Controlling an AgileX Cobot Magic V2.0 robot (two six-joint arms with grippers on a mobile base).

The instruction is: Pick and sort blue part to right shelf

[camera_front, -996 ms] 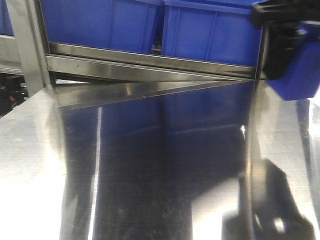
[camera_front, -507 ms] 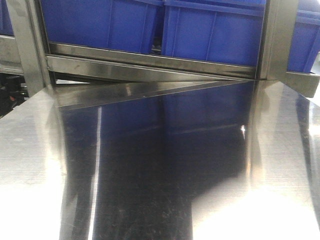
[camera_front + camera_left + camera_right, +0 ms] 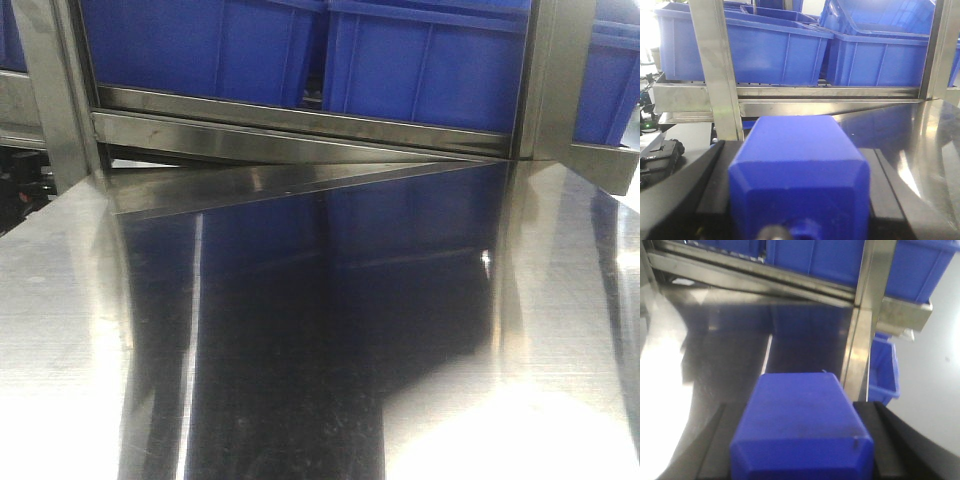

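Observation:
The right shelf [image 3: 300, 125] stands at the far edge of the steel table, its brushed front rail under large blue crates [image 3: 420, 70]. No gripper shows in the front view. In the left wrist view a blue block [image 3: 799, 165] fills the space between the black side pieces of my left gripper [image 3: 799, 200], which faces the shelf rail [image 3: 815, 105]. The right wrist view has the same look: a blue block [image 3: 800, 425] sits between the black sides of my right gripper [image 3: 800, 450]. Whether either block is the blue part or gripper housing I cannot tell.
A shiny steel table [image 3: 300, 350] runs up to the shelf. Upright shelf posts stand at left [image 3: 45, 90] and right [image 3: 555, 80]. Past the post [image 3: 860, 340], a small blue bin [image 3: 885, 370] sits low over a grey floor.
Two seconds ago my right gripper with its blue block hung at the top right of the front view, by the shelf post. It has since left that view.

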